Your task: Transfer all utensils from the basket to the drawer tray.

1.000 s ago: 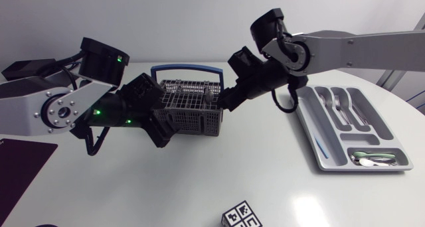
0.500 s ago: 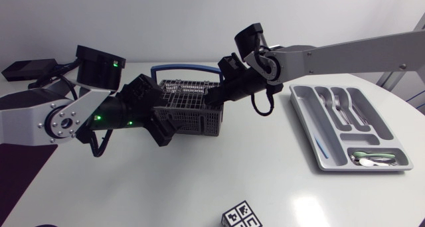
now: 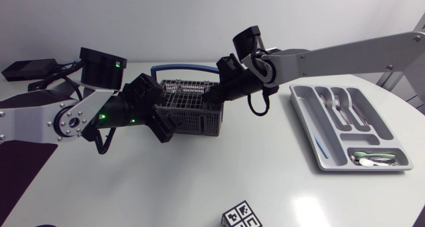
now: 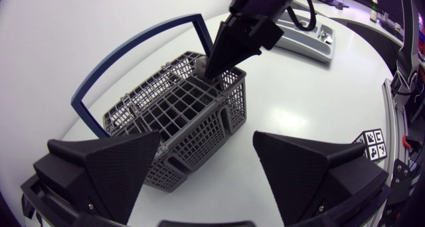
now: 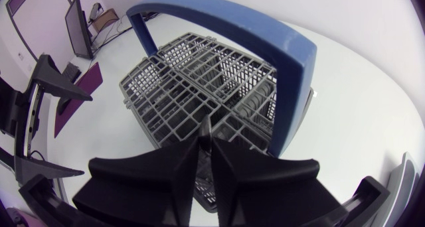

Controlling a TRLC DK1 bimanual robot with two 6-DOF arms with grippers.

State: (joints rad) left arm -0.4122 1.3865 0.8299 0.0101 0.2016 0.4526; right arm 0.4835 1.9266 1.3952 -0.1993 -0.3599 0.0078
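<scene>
Forks (image 3: 342,107) and spoons (image 3: 372,160) lie in the drawer tray (image 3: 307,131); the job looks unfinished. Right gripper (image 5: 206,147) dips into the basket (image 3: 189,111) mid-surface, jaws nipped narrow on a slim utensil (image 5: 205,126). Left gripper (image 4: 207,139) stands at the basket's end, jaws wide. Whether more utensils sit inside, I cannot tell.

Basket (image 3: 189,106) on table (image 3: 199,180), left of middle. Drawer tray (image 3: 307,129) well apart at basket's 3 o'clock; forks (image 3: 340,103) in its 12 o'clock slots, spoons (image 3: 372,160) in its 6 o'clock compartment. Marker cube (image 3: 242,216) at basket's 5 o'clock, by table edge. Left gripper (image 3: 165,124) at basket's 8 o'clock end. Right gripper (image 3: 218,99) tips in basket's 2 o'clock corner, thin utensil (image 5: 206,126) between its fingers.
</scene>
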